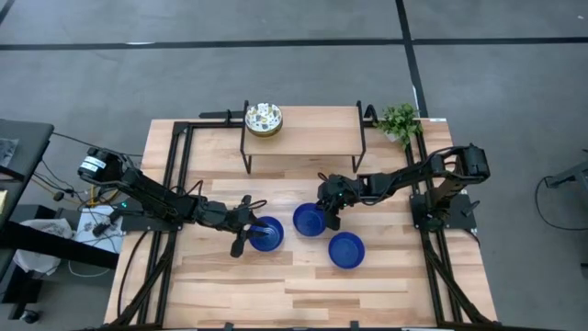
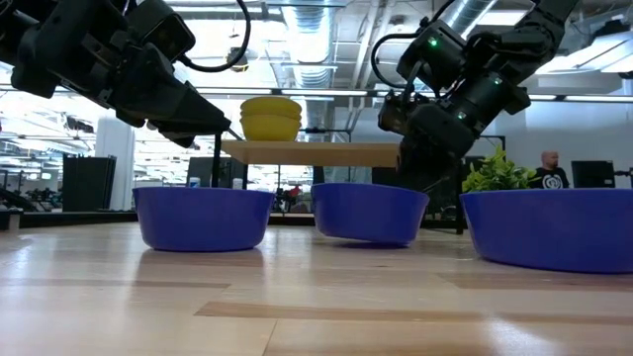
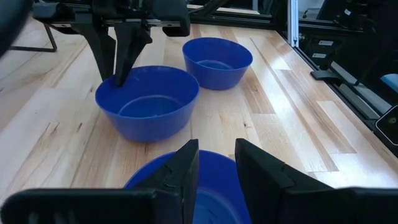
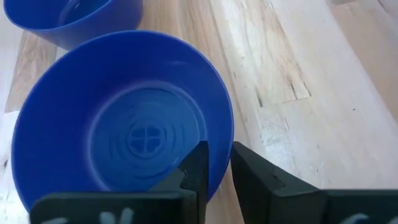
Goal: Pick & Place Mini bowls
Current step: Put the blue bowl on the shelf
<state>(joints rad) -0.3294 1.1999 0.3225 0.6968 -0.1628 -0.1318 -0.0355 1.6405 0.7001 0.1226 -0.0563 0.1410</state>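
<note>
Blue is what you've got up front: three glossy bowls on the pale wood table (image 1: pixel 303 294), nearest the front edge the right-hand blue bowl (image 1: pixel 346 249), sitting free with nothing touching it. Step back a little and there's the left blue bowl (image 1: pixel 266 233) with your left gripper (image 1: pixel 246 232) hovering above it. Look through the left wrist camera and you see its two fingers (image 3: pixel 186 168) above the bowl, a narrow gap between them. Just beyond, the middle blue bowl (image 1: pixel 310 220) is at your right gripper (image 1: pixel 329 218). The right wrist view shows the fingers (image 4: pixel 198 167) straddling the rim, not yet closed on it, one tip inside, one outside. From table height that middle bowl looks slightly tilted, its underside just off the wood on one side, while the bowls either side sit flat. The three are close together but apart from one another.

Further back, a small wooden shelf (image 1: pixel 312 124) on dark metal legs stands across the table. On its left end you've got the patterned bowls (image 1: pixel 264 119), white with multicolour speckles, stacked; from the low camera the stack reads yellow on the outside. Past the shelf's right end, a small green plant (image 1: pixel 400 121) sits at the table's far corner.
</note>
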